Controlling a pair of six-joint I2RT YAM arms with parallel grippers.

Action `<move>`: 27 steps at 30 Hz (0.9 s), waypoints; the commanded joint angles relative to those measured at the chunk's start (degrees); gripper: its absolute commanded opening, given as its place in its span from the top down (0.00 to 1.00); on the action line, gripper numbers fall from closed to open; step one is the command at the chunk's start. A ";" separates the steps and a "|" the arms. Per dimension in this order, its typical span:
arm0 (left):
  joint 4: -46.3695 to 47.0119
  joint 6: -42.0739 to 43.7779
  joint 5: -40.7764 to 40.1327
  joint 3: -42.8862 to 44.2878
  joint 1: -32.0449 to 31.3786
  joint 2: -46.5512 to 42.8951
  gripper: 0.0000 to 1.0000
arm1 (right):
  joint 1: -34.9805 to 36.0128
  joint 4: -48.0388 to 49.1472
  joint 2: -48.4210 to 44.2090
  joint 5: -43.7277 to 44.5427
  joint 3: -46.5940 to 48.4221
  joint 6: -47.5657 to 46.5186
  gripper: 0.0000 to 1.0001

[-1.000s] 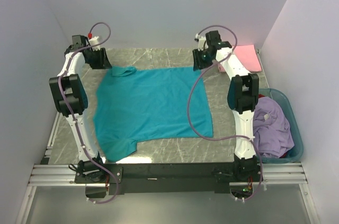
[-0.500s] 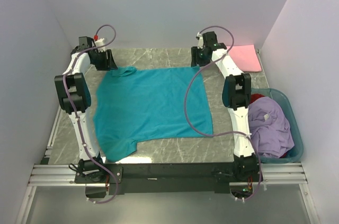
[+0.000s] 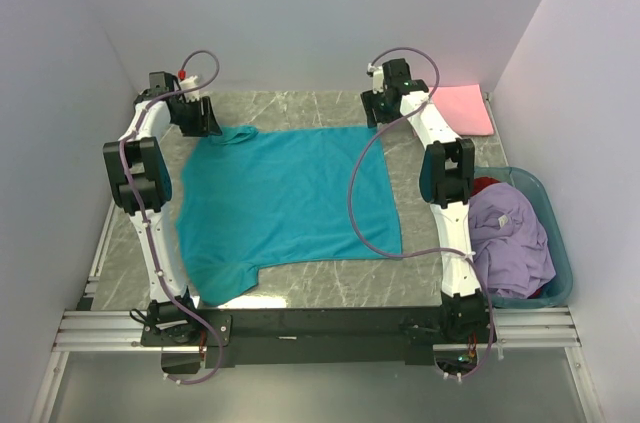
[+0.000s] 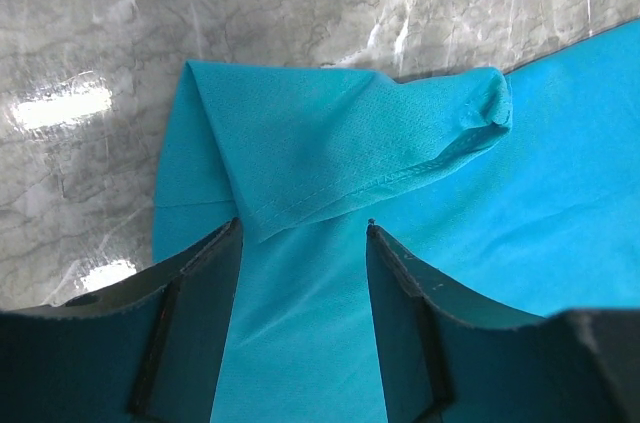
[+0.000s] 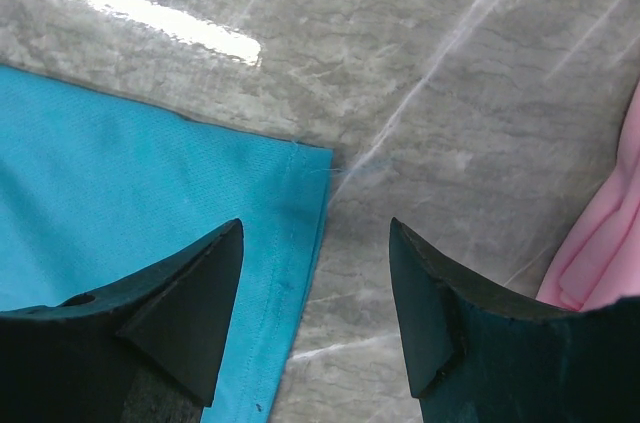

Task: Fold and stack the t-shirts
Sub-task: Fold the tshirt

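Bright, even light w/ glare streaks on table (image 5: 150, 13); pics sharp.

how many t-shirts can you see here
4: teal one spread on the table, pink one folded at the far right corner, lavender one heaped in the basket, red one peeking out beside it. More may be hidden there.
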 commanded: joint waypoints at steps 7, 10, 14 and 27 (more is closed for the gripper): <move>0.06 1.34 0.48 -0.23 0.08 0.36 0.43 | 0.86 2.11 1.96 -0.48 0.42 -8.60 0.33; -0.03 1.52 0.65 -0.40 0.26 0.19 0.43 | 0.77 0.89 4.07 0.41 1.90 -10.01 0.37; 0.14 1.61 0.56 -1.19 0.70 0.01 0.43 | 1.30 0.44 4.95 -1.51 2.97 -12.03 0.42; -1.26 0.90 1.27 2.06 1.22 3.00 0.44 | 3.50 -2.37 6.01 -1.70 3.93 -19.15 0.54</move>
